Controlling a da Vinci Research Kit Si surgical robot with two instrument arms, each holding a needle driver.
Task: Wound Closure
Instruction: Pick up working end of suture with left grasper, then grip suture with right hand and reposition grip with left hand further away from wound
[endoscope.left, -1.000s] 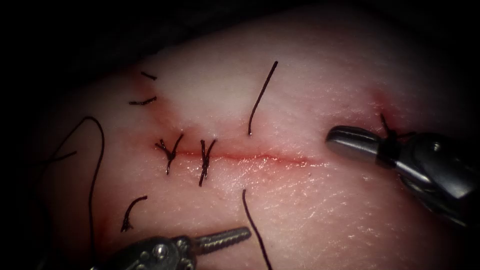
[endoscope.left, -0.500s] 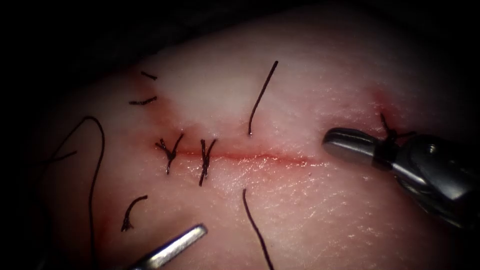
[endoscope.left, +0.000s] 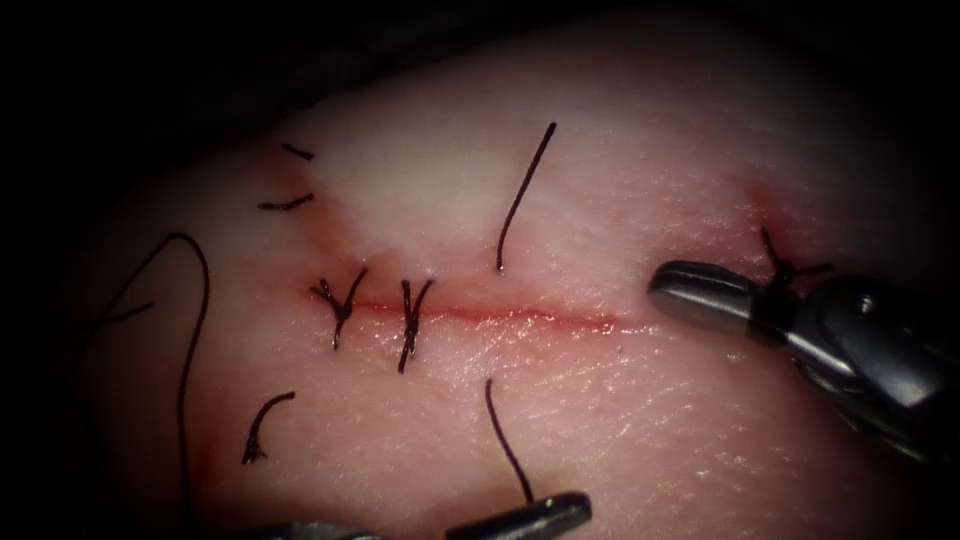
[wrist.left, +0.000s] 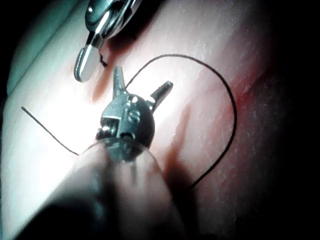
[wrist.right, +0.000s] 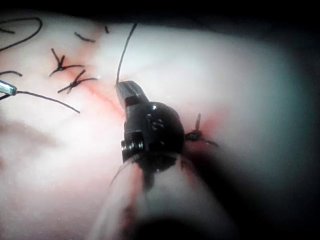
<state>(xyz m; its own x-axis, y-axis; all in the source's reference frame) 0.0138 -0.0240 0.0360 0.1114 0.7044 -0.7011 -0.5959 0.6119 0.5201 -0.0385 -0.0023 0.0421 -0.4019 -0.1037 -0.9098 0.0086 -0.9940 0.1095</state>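
Hovering with its jaws spread and empty, the left tool (wrist.left: 142, 81) has the near thread tail (endoscope.left: 505, 440) right at its tip, on this side of the cut (endoscope.left: 500, 315). My guess is it's after that tail, so bite close to the free end and stay off the tissue (endoscope.left: 650, 430). Past the cut and off to its right, the right tool (endoscope.left: 700, 290) looks pressed together on nothing. Farther on, the other tail (endoscope.left: 525, 190) pokes up. Can't tell where the needle is, and the endoscope frame cuts off most of the left tool.
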